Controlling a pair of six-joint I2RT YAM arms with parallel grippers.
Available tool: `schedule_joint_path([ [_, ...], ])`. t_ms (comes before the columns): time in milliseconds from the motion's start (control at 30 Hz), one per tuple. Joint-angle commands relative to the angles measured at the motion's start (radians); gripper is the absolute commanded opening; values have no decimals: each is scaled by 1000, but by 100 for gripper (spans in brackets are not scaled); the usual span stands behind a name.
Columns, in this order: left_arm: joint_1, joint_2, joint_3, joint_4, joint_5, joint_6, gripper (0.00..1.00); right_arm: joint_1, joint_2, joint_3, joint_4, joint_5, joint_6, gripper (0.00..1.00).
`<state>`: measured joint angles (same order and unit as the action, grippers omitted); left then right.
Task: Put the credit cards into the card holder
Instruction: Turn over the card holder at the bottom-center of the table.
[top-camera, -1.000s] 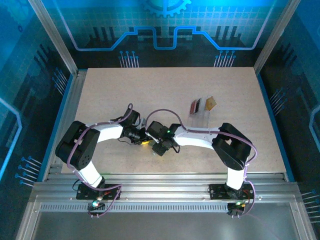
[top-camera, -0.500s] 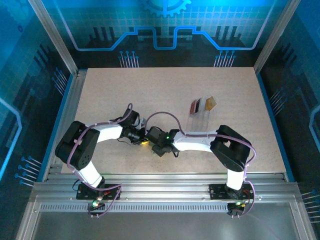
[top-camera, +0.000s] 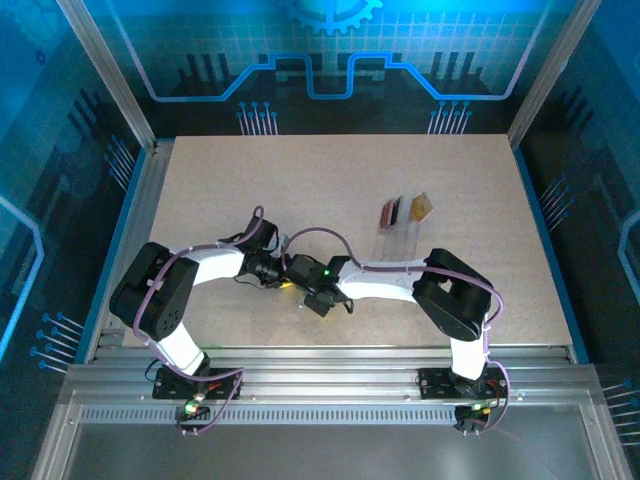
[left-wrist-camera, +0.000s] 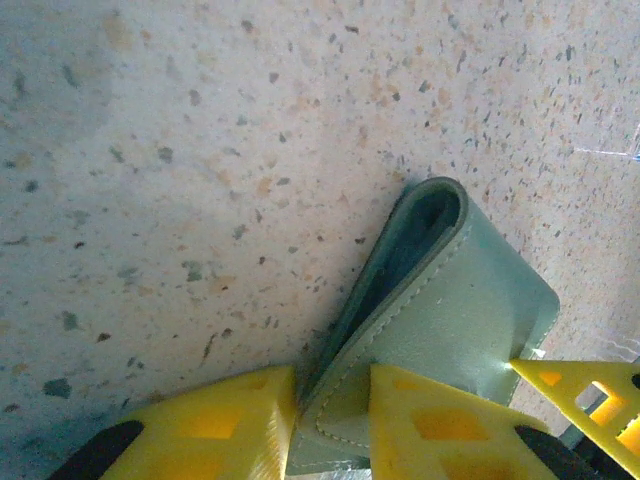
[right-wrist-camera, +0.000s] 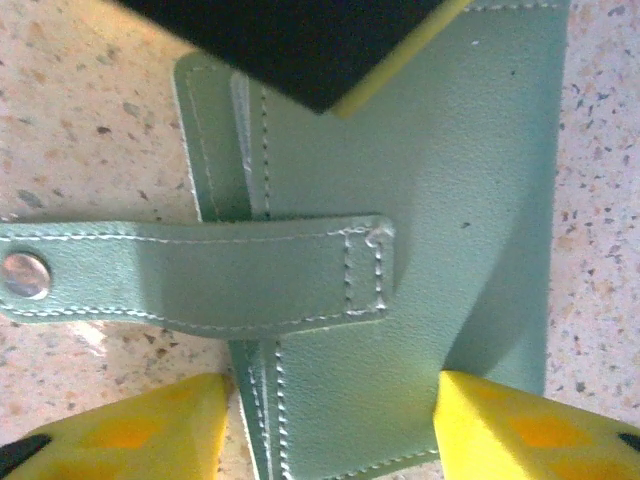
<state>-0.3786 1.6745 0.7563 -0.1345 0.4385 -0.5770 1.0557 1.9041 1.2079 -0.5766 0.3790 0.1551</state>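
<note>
Lower left of centre in the top view, both wrists nose to nose over the card holder (left-wrist-camera: 450, 300). In the left wrist view, left gripper (left-wrist-camera: 335, 405) narrow and pinched on the holder's stitched near edge, one yellow finger either side, rounded fold up toward the middle of the frame, dark slit of the fold facing left. In the right wrist view, right gripper (right-wrist-camera: 330, 430) part-way wide, bottom-left finger just off the holder's left edge over bare table, bottom-right finger over its grey-green face, nothing clamped between. Across the holder a strap (right-wrist-camera: 200, 275), sewn end at centre, snap stud (right-wrist-camera: 25, 275) out at the left edge of frame. Credit cards (top-camera: 392, 211) well apart, right of centre in the top view: red and dark side by side, gold card (top-camera: 422, 206) just right of them. Bare speckled table (top-camera: 250, 180) wide open along the top and upper left; metal rail (top-camera: 330, 360) close under the arms along the bottom edge.
</note>
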Motion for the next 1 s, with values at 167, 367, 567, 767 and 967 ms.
schedule_joint_path([
  [167, -20, 3, -17, -93, -51, 4, 25, 16, 142, -31, -116, -134, 24, 26],
  [367, -18, -26, -8, -109, -38, -4, 26, 24, 154, -22, -103, -163, 21, 7],
  [567, 2, -107, 14, -148, -24, -25, 29, 20, 145, -9, -105, -174, 18, 0],
  [767, 75, -280, 8, -172, -21, -79, 35, -44, 35, -25, -70, -280, 36, 0],
  [967, 177, -450, -4, -251, -80, -90, 41, -114, -95, -30, -11, -490, 90, 0],
])
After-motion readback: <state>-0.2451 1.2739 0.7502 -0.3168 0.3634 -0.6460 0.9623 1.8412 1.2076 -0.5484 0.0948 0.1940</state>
